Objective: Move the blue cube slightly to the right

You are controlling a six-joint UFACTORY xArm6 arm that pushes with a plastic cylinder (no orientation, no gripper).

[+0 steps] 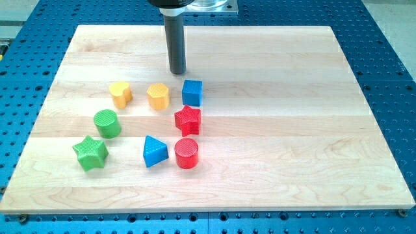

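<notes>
My tip (178, 71) sat just above-left of blue cube (192, 92), no jaws on rod, yellow hexagon (158, 96) at cube's left, red star (188, 119) below, wooden board (279, 130) bare to cube's right.

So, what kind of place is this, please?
Probably a robotics lab bench: a pale wooden board lies on a blue perforated metal table, small coloured plastic blocks such as the blue cube sit on it, and my tip stands just above-left of that cube.
</notes>
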